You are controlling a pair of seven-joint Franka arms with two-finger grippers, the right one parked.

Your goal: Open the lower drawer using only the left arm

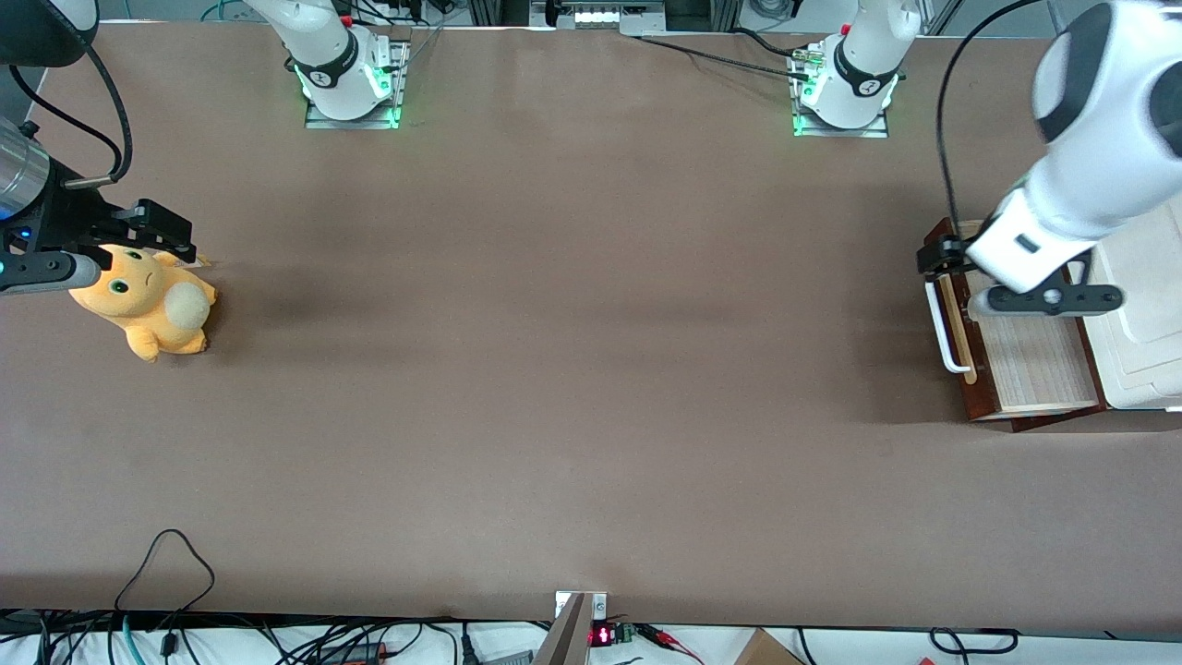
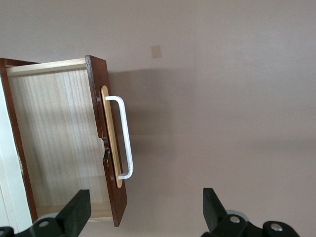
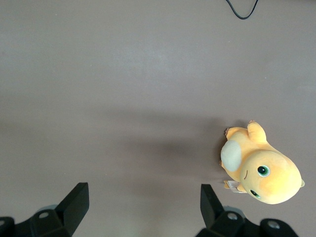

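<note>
The lower drawer point(image 1: 1039, 369) stands pulled out of the cream-white cabinet point(image 1: 1145, 323) at the working arm's end of the table, its light wood inside showing. Its dark red-brown front point(image 2: 104, 148) carries a white bar handle point(image 2: 127, 143) point(image 1: 942, 334) over a pale strip. The left arm's gripper point(image 1: 942, 257) hangs above the end of the drawer front farther from the front camera. In the left wrist view the gripper point(image 2: 145, 212) is open wide. One black finger point(image 2: 76, 210) is over the drawer's inside, the other point(image 2: 213, 205) over bare table. Nothing is held, and the handle is untouched.
An orange plush toy point(image 1: 148, 305) point(image 3: 261, 170) lies at the parked arm's end of the table. Cables point(image 1: 171, 554) trail over the table edge nearest the front camera. The two arm bases point(image 1: 840, 92) stand along the table edge farthest from it.
</note>
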